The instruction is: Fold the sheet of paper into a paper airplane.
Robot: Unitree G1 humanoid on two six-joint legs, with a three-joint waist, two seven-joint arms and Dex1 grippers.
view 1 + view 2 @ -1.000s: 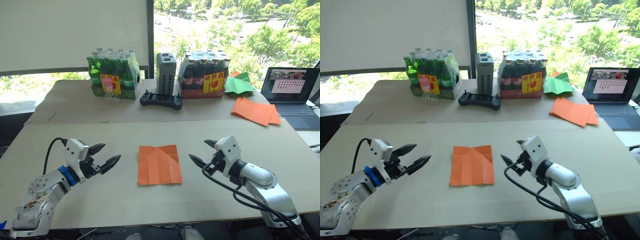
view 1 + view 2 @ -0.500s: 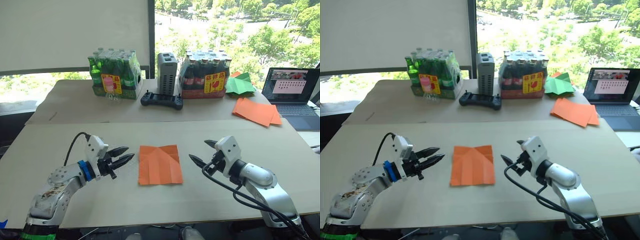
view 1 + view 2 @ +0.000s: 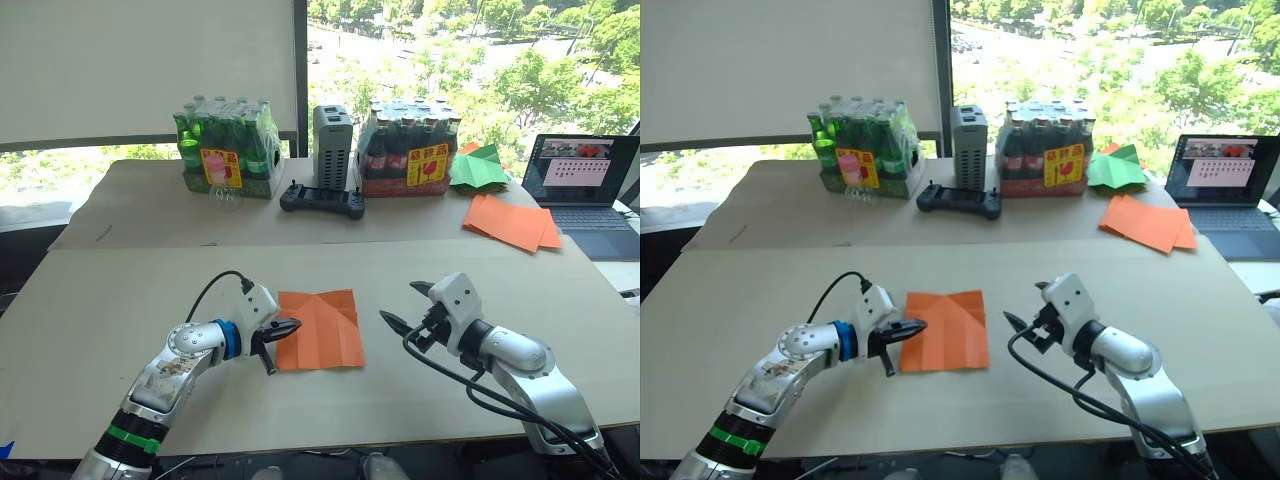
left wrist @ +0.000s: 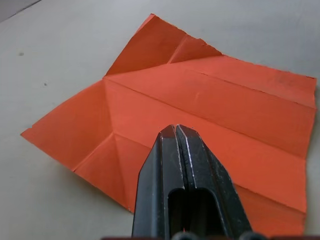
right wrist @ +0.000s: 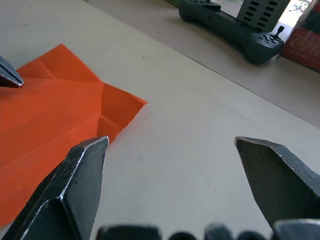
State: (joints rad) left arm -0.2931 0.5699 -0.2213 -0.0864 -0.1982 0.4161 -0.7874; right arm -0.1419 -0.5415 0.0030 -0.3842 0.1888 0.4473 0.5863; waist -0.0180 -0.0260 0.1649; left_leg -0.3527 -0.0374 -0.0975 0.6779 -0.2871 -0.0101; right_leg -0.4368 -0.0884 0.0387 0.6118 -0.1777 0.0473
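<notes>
sheet of paper (image 3: 319, 328): flat on the counter (image 3: 120, 300), between both arms, long axis running away from the robot | left tool (image 3: 280, 341): closed, empty, at the sheet's left edge, nearer | right tool (image 3: 405, 305): open, empty, apart to the right

Bright daylight from window (image 3: 420, 60) behind; soft shadows; wrist foregrounds blurred.

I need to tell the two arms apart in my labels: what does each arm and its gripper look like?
The left arm is worn silver with a blue wrist ring and green band; the right is clean silver-white. Each has a white wrist block, a looping black cable and pointed black fingers: left gripper, right gripper.
</notes>
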